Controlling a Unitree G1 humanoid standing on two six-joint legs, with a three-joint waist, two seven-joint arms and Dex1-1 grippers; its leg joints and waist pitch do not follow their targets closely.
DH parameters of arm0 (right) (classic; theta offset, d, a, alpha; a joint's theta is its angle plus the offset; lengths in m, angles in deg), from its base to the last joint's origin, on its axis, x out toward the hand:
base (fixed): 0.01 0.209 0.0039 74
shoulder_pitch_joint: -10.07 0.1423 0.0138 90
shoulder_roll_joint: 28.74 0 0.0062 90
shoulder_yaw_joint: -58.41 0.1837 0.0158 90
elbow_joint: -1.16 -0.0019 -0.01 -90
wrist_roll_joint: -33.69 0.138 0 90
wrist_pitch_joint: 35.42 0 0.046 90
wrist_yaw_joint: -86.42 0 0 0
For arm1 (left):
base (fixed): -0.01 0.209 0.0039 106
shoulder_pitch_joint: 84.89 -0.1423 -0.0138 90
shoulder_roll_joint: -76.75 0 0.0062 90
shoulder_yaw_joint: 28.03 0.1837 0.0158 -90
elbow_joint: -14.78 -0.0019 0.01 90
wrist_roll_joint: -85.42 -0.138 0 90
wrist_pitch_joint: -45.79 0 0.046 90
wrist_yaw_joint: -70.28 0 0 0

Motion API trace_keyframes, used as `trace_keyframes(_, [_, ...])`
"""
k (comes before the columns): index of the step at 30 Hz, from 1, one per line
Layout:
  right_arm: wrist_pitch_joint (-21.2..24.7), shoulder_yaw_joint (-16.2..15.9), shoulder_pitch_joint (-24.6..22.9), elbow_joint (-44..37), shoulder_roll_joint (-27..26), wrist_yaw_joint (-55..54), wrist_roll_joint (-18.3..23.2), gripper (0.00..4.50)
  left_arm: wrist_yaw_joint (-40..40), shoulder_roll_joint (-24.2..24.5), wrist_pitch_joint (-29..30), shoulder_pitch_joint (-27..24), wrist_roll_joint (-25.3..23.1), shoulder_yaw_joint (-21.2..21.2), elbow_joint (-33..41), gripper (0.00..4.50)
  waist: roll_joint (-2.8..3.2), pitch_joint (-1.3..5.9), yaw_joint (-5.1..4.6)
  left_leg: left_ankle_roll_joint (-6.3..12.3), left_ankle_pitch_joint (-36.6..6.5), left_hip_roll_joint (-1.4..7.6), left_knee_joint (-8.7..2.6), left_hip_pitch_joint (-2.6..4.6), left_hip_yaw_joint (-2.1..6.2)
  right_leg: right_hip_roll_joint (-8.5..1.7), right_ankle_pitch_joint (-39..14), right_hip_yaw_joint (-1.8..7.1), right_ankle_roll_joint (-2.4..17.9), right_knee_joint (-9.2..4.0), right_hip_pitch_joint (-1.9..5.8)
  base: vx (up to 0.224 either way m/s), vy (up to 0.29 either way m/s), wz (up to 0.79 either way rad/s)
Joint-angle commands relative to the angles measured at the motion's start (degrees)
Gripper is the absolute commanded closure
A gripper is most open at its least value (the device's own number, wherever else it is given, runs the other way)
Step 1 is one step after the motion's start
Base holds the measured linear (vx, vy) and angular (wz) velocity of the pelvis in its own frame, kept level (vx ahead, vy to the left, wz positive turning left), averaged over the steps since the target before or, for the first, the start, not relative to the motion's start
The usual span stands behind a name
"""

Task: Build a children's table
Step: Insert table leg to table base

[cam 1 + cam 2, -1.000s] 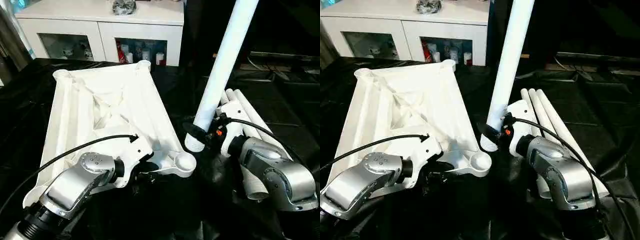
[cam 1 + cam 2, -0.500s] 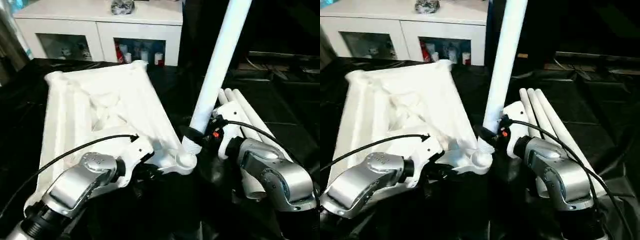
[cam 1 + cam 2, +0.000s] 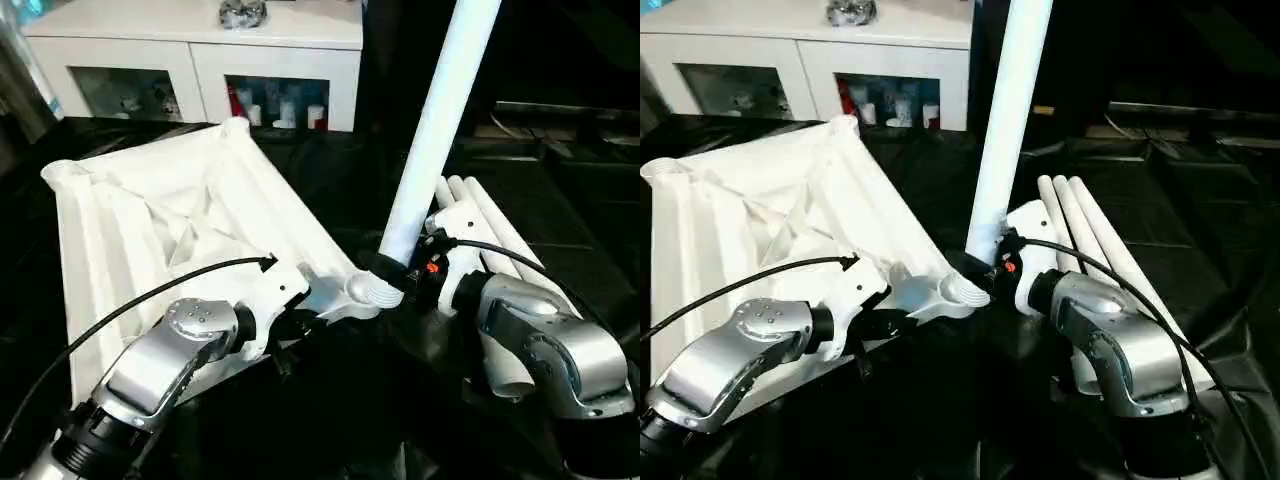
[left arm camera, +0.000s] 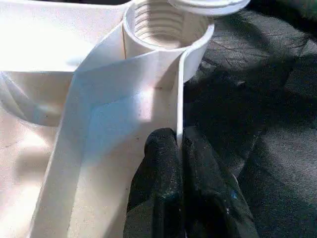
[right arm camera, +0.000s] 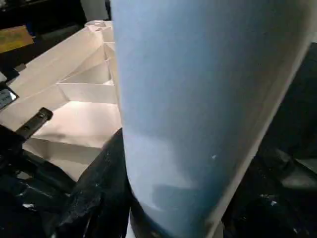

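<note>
Left gripper [image 4: 179,144] clenched on thin rim wall of the table top [image 3: 150,230], just below threaded corner socket [image 4: 166,25]. Right gripper [image 3: 400,272] grasping upright tube leg [image 3: 435,130], threaded end touching that socket. Three spare legs [image 3: 480,215] lying beside right forearm. Bare black cloth [image 3: 340,420] nearest the robot. Cabinet [image 3: 200,50] behind; no readable writing.

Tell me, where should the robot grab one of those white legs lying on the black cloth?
Probably near the middle of the outermost spare leg, coming down from above. The three legs lie side by side and touching on the black cloth, so only the outer one has a free side for a finger. It is a smooth round tube, so the fingers should close across it, not along it.
</note>
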State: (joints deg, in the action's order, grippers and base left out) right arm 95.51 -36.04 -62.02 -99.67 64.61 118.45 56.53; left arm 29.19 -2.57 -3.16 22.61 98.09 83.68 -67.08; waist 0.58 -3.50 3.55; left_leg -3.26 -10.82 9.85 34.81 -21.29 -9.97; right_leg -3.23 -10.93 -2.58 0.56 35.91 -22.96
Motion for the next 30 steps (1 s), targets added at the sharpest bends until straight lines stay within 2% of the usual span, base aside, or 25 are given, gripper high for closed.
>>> trace_keyframes(1, [-1.3, -0.6, 1.9, 2.4, 0.4, 1.4, -0.3, 2.6, -1.8, -1.1, -3.0, 0.7, 1.4, -1.2, -0.4, 4.5, -0.34, 3.9, 0.17, 0.27, -8.3, 2.38, -3.84, 0.39, 0.96, -4.06, -13.9, 2.7, 9.2, -4.74, 2.77, 0.0, 0.0, 0.0])
trace_keyframes(2, [-1.7, -1.1, 2.5, 3.5, 0.4, 1.8, -0.6, 2.6, -2.0, -1.3, -3.4, 0.8, 1.4, -1.2, -1.0, 4.5, -0.67, 3.92, 0.16, 0.41, -8.4, 2.35, -3.75, 0.36, 0.85, -4.12, -14.1, 2.72, 9.2, -4.86, 2.77, 0.0, 0.0, 0.0])
trace_keyframes(5, [-2.5, -2.1, 3.8, 6.0, 0.0, 2.9, -1.1, 2.6, -3.2, -0.9, -4.1, 0.8, 1.1, -0.6, -2.1, 4.5, -0.85, 3.85, 0.22, 0.55, -7.9, 2.44, -3.81, 0.25, 0.9, -4.25, -14.7, 2.76, 9.1, -4.74, 2.85, 0.0, 0.0, 0.0])
trace_keyframes(7, [-2.9, -2.4, 4.4, 7.5, -0.5, 3.3, -1.4, 2.6, -4.3, -0.6, -5.2, 0.5, 0.9, -0.1, -3.2, 4.5, -0.74, 3.83, 0.23, 0.59, -8.1, 2.44, -3.8, 0.33, 0.9, -4.27, -15.3, 2.74, 9.0, -4.8, 2.77, 0.0, 0.0, 0.0])
trace_keyframes(8, [-3.0, -2.5, 4.6, 8.1, -0.7, 3.5, -1.4, 2.6, -4.7, -0.5, -5.6, 0.4, 0.8, 0.1, -3.6, 4.5, -0.87, 3.87, 0.26, 0.74, -7.9, 2.43, -3.78, 0.31, 0.87, -4.28, -15.3, 2.75, 8.9, -4.8, 2.78, 0.0, 0.0, 0.0])
trace_keyframes(9, [-3.3, -2.6, 5.0, 9.2, -1.0, 3.6, -1.6, 2.6, -5.0, -0.3, -6.2, 0.4, 0.3, 0.8, -4.5, 4.5, -1.36, 3.84, 0.16, 0.86, -7.8, 2.44, -3.81, 0.26, 0.81, -4.28, -15.4, 2.75, 8.9, -4.84, 2.8, 0.0, 0.0, 0.0])
trace_keyframes(10, [-3.4, -2.9, 5.3, 9.8, -1.1, 3.9, -1.6, 2.6, -5.2, -0.2, -6.5, 0.5, 0.0, 1.1, -5.3, 4.5, -1.1, 3.78, 0.23, 0.9, -7.9, 2.41, -3.83, 0.27, 0.84, -4.32, -16.4, 2.73, 8.7, -4.87, 2.73, 0.0, 0.0, 0.0])
trace_keyframes(11, [-3.4, -3.1, 5.4, 10.2, -1.2, 4.2, -1.7, 2.6, -5.4, -0.2, -6.7, 0.6, -0.2, 1.3, -5.8, 4.5, -1.28, 3.77, 0.22, 0.9, -8.1, 2.44, -3.82, 0.32, 0.8, -4.34, -16.8, 2.75, 8.5, -4.95, 2.68, 0.0, 0.0, 0.0])
trace_keyframes(13, [-4.0, -4.0, 6.0, 11.8, -1.3, 5.0, -2.0, 2.6, -6.1, -0.2, -7.5, 1.0, -0.9, 1.8, -7.5, 4.5, -1.07, 3.69, 0.28, 0.57, -8.9, 2.53, -3.91, 0.52, 0.85, -4.38, -18.3, 2.74, 8.2, -5.04, 2.51, 0.0, 0.0, 0.0])
trace_keyframes(14, [-4.4, -4.3, 6.4, 12.6, -1.5, 5.2, -2.3, 2.6, -6.5, -0.2, -7.9, 1.2, -1.2, 2.1, -8.0, 4.5, -1.35, 3.64, 0.26, 0.5, -9.2, 2.5, -3.93, 0.54, 0.83, -4.41, -19.2, 2.76, 8.0, -5.1, 2.5, 0.0, 0.0, 0.0])
trace_keyframes(15, [-5.0, -4.6, 7.0, 13.9, -1.8, 5.5, -2.6, 2.6, -7.0, -0.1, -8.4, 1.5, -1.6, 2.4, -8.6, 4.5, -1.22, 3.62, 0.26, 0.28, -9.6, 2.57, -3.97, 0.62, 0.83, -4.45, -19.7, 2.79, 7.9, -5.16, 2.37, 0.0, 0.0, 0.0])
trace_keyframes(16, [-5.1, -4.7, 7.1, 14.2, -1.9, 5.5, -2.7, 2.6, -7.1, -0.1, -8.6, 1.6, -1.8, 2.5, -8.8, 4.5, -1.5, 3.61, 0.17, 0.28, -9.8, 2.56, -4.01, 0.52, 0.85, -4.46, -20.1, 2.74, 7.8, -5.21, 2.43, 0.0, 0.0, 0.0])
trace_keyframes(19, [-5.7, -5.3, 8.1, 16.1, -2.4, 6.2, -3.2, 2.6, -7.8, 0.0, -9.5, 2.2, -2.4, 2.8, -9.7, 4.5, -1.46, 3.6, 0.3, 0.11, -10.4, 2.57, -4.01, 0.67, 0.87, -4.6, -21.6, 2.79, 7.4, -5.35, 2.26, 0.0, 0.0, 0.0])
trace_keyframes(21, [-5.7, -6.8, 8.6, 16.9, -2.0, 6.8, -4.3, 2.6, -8.4, 0.1, -9.9, 2.8, -2.5, 2.7, -10.4, 4.5, -1.47, 3.57, 0.39, -0.04, -10.6, 2.61, -4.06, 0.78, 0.87, -4.53, -22.2, 2.8, 7.0, -5.43, 2.18, 0.0, 0.0, 0.0])
trace_keyframes(22, [-6.0, -7.5, 8.6, 17.3, -1.8, 6.9, -5.1, 2.6, -8.8, 0.3, -10.3, 3.2, -3.0, 3.0, -10.9, 4.5, -2.18, 3.56, 0.36, -0.02, -10.6, 2.59, -4.09, 0.63, 0.81, -4.54, -22.8, 2.76, 6.6, -5.52, 2.27, 0.0, 0.0, 0.0])
trace_keyframes(24, [-6.4, -7.6, 8.8, 18.0, -1.8, 7.1, -5.2, 2.6, -9.5, 0.7, -11.0, 3.6, -3.6, 3.6, -11.5, 4.5, -1.7, 3.5, 0.46, -0.33, -11.3, 2.65, -4.19, 0.7, 0.97, -4.7, -24.4, 2.77, 6.2, -5.59, 2.11, 0.0, 0.0, 0.0])
trace_keyframes(28, [-6.6, -7.6, 9.2, 19.1, -1.9, 7.4, -5.4, 2.6, -10.6, 1.2, -11.7, 3.9, -4.3, 4.2, -11.9, 4.5, -1.87, 3.49, 0.46, -0.89, -13.6, 2.73, -4.33, 1.0, 1.11, -4.75, -26.6, 2.74, 5.5, -5.85, 1.82, 0.0, 0.0, 0.0])
trace_keyframes(30, [-6.6, -7.7, 9.4, 19.7, -1.7, 7.9, -5.8, 2.6, -11.3, 1.3, -12.0, 4.1, -4.7, 4.2, -12.4, 4.5, -1.87, 3.49, 0.38, -1.0, -13.8, 2.73, -4.41, 0.89, 1.17, -4.73, -26.5, 2.73, 5.6, -5.87, 1.89, 0.0, 0.0, 0.0])
